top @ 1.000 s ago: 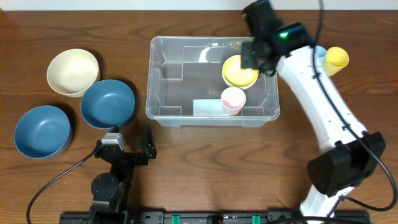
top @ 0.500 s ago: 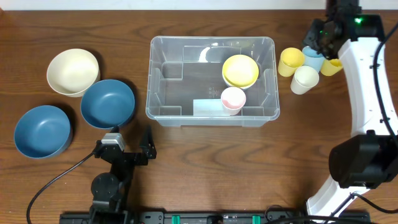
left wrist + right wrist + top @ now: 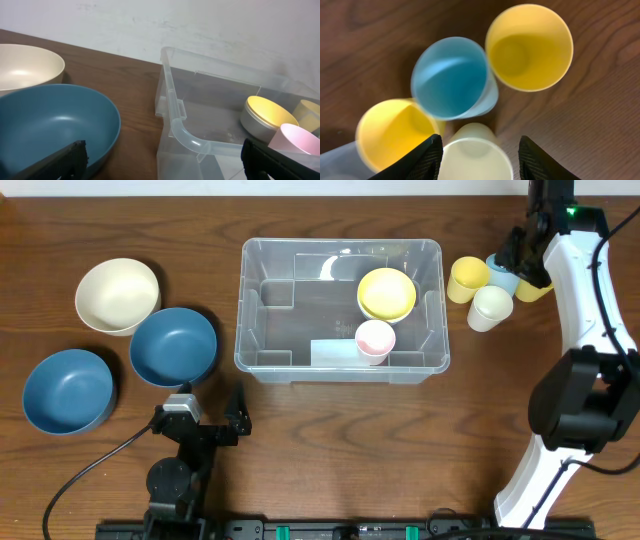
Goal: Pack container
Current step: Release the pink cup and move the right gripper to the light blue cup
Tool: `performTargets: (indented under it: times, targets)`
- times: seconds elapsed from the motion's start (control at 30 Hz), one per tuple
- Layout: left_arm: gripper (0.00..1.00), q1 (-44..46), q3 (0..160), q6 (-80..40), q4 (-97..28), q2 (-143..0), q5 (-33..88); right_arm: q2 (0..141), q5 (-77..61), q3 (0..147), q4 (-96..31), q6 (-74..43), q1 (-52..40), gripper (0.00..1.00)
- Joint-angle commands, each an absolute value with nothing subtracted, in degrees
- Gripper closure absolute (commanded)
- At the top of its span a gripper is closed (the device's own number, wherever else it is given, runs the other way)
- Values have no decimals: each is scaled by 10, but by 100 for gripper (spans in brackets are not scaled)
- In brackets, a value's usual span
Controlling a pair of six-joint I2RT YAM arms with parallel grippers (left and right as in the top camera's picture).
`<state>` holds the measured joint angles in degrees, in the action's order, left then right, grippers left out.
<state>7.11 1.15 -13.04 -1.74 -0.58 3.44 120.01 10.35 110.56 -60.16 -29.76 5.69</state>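
The left claw (image 3: pixel 164 150) is spread wide with nothing in it. The container (image 3: pixel 175 107) sits close in front of it, slightly to its right, and a blue bowl (image 3: pixel 55 120) sits in front to its left, with a cream bowl (image 3: pixel 25 62) beyond. In the container are a yellow bowl (image 3: pixel 267 115) and a pink cup (image 3: pixel 300 140). The right claw (image 3: pixel 480 142) hangs over four cups with its jaws apart, gripping nothing. Under it are a blue cup (image 3: pixel 450 77), a yellow cup (image 3: pixel 529 46), a second yellow cup (image 3: pixel 392 132) and a cream cup (image 3: pixel 475 155), which shows between its fingertips. The container is near, off to that claw's left.
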Motion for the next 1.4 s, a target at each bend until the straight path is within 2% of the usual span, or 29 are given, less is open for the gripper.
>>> performTargets:
  times: [0.0, 0.7, 0.97, 1.37]
  targets:
    - [2, 68, 2, -119, -38, -2, 33, 1208, 109, 1113, -593, -309, 66, 50]
    - [2, 68, 2, -119, -38, -2, 33, 1251, 110, 1111, -578, -334, 67, 53]
    - [2, 68, 2, -119, -38, -2, 33, 1259, 109, 1109, -576, -334, 67, 59]
    - [2, 68, 2, -119, -38, -2, 33, 1267, 109, 1108, -559, -334, 67, 56]
